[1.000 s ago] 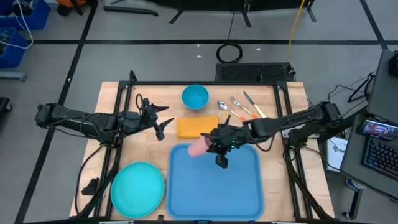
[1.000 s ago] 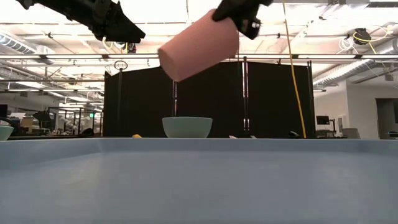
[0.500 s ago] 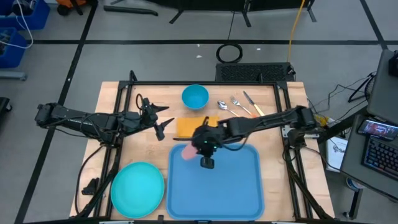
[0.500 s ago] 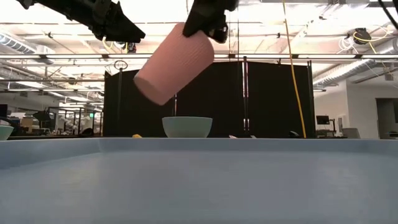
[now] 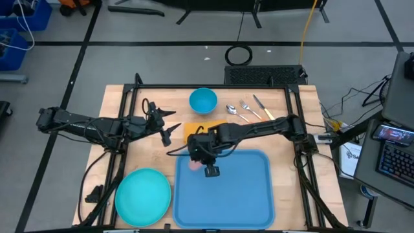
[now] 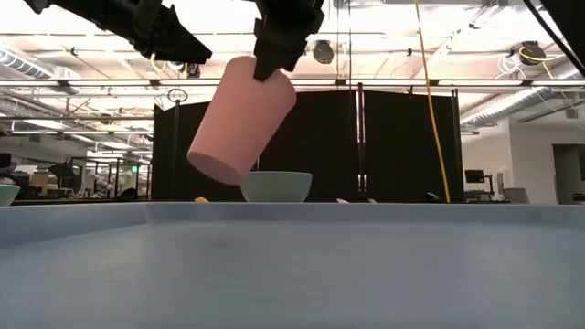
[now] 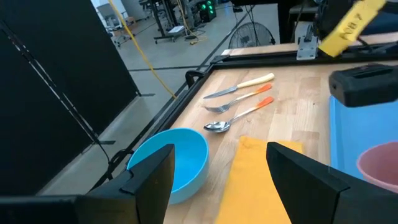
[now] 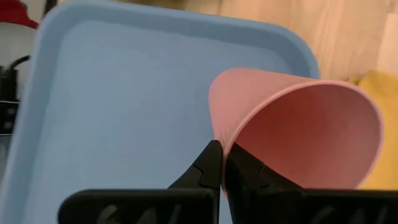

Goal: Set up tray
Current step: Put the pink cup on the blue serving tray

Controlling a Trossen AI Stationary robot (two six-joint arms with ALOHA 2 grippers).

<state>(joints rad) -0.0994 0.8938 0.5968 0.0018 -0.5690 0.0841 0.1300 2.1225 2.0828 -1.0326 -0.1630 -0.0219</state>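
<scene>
On the wooden table (image 5: 149, 152), the tray (image 5: 239, 194) lies beneath the right gripper (image 8: 221, 163), pinching a pink cup (image 8: 298, 130).

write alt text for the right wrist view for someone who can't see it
The right gripper pinches the rim of a pink cup, tilted on its side with the open mouth facing the camera, above a corner of the blue tray. Beyond lie the wooden table and a bit of yellow napkin.

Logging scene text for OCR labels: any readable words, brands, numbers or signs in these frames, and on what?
Yellow tag, seen in the left wrist view on gear beyond the table: dark printing, too blurred to read.
Monitor at the right edge of the high view: screen content too small to read.
No print shows on the tray, pink cup, bowl, plate or napkin.
</scene>
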